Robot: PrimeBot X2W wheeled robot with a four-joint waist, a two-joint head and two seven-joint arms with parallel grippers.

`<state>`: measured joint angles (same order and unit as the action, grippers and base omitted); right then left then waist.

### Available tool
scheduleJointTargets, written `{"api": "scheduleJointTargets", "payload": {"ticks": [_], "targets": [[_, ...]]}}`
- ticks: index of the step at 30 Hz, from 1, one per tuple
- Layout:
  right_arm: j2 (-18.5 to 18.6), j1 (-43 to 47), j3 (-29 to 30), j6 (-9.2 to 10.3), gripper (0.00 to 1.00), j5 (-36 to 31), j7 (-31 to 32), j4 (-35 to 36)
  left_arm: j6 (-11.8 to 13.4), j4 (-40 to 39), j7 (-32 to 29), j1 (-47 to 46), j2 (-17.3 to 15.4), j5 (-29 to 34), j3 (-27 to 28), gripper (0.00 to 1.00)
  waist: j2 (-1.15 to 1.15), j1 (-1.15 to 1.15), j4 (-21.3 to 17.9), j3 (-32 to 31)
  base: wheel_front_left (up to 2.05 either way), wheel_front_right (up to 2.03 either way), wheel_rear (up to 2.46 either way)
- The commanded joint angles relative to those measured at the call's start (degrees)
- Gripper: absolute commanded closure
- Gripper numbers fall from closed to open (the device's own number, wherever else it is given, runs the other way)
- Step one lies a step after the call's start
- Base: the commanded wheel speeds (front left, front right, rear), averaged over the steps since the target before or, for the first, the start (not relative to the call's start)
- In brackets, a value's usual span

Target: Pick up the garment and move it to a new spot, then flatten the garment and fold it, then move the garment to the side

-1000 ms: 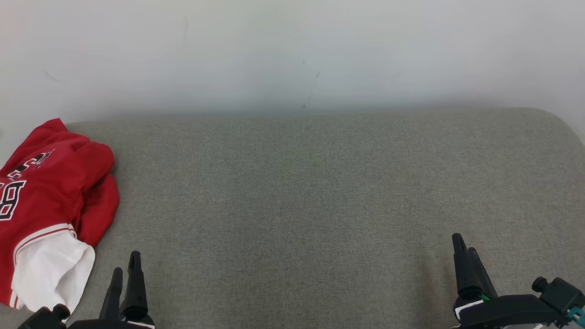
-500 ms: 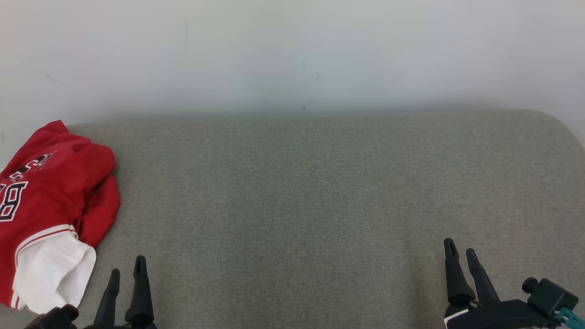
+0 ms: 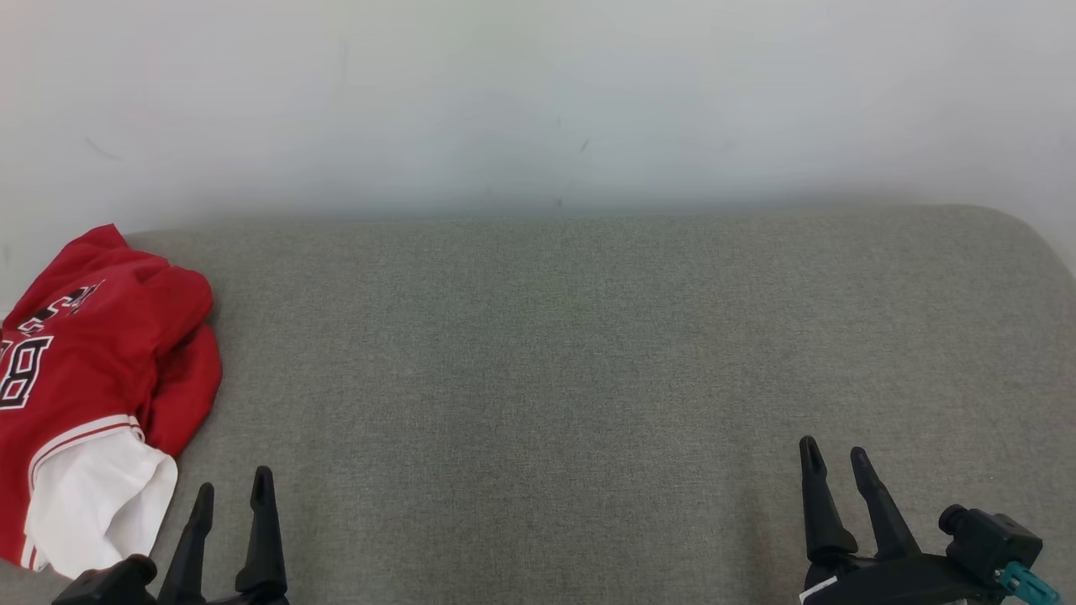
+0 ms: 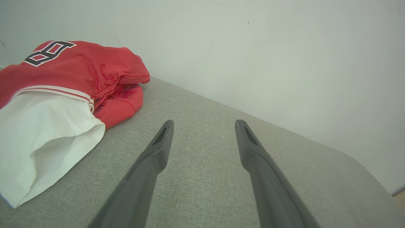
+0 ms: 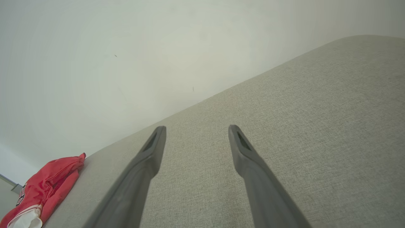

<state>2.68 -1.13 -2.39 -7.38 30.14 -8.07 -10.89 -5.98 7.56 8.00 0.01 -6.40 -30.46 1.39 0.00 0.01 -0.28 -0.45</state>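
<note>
The garment is a red jersey with black-and-white lettering and a white lining, lying crumpled at the left end of the grey cushioned surface. In the left wrist view the garment lies up and to the left of my fingers. My left gripper stands open at the lower left, just right of the garment's white part, touching nothing. Far from it, my right gripper stands open at the lower right over bare fabric. The right wrist view shows the garment far off at lower left.
A plain white wall runs along the back of the surface. The surface's right end curves down at a rounded corner. The wide grey middle stretch lies between the two grippers.
Both grippers stayed at about the same height in the head view. The right one slid a little left and the fingers of both now show wider apart. The garment lies as before.
</note>
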Motion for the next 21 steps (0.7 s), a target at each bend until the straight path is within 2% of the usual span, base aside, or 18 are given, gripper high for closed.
{"api": "scheduleJointTargets", "payload": {"ticks": [1, 21], "targets": [[0.24, -0.08, -0.18, -0.14, 0.0, -1.56, -0.41, 0.73, 0.1, -0.73, 0.46, 0.26, -0.49, 1.56, -0.13, 0.0, 0.0, -0.01, 0.0, -0.01, 0.0, 0.0, 0.0], [0.26, 1.09, -0.38, -0.16, 0.0, -12.31, -3.22, -0.15, 0.29, -0.45, 3.28, 1.16, -1.21, 11.37, -0.08, 0.0, 0.0, -0.01, -0.28, -0.06, 0.0, 0.0, 0.0]]}}
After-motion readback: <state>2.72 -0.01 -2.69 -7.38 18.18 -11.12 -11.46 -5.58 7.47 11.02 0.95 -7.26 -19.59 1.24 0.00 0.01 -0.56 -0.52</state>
